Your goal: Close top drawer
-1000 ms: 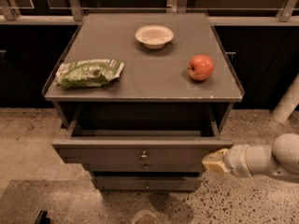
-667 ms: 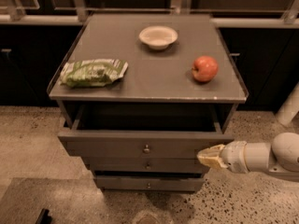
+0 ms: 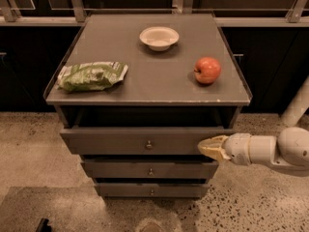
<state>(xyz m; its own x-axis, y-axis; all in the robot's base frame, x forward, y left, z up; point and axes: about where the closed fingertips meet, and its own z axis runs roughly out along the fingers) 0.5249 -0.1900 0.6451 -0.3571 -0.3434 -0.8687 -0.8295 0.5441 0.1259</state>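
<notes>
The top drawer [image 3: 111, 140] of the grey-brown cabinet stands pulled out a short way, with a dark gap showing behind its front panel. Its small round metal knob [image 3: 149, 144] sits at the panel's centre. My gripper [image 3: 208, 147], with yellowish tips on a white arm, comes in from the right and rests against the right part of the drawer's front panel. Two narrower drawers [image 3: 149, 170] lie below it.
On the cabinet top [image 3: 159, 83] lie a green snack bag [image 3: 91, 76] at the left, a white bowl [image 3: 159, 37] at the back centre and a red apple [image 3: 207, 70] at the right. Dark cabinets and a rail stand behind. Speckled floor surrounds the cabinet.
The drawer has slid further in, and the dark opening behind its front is narrower. My gripper has moved left and forward along with the front panel.
</notes>
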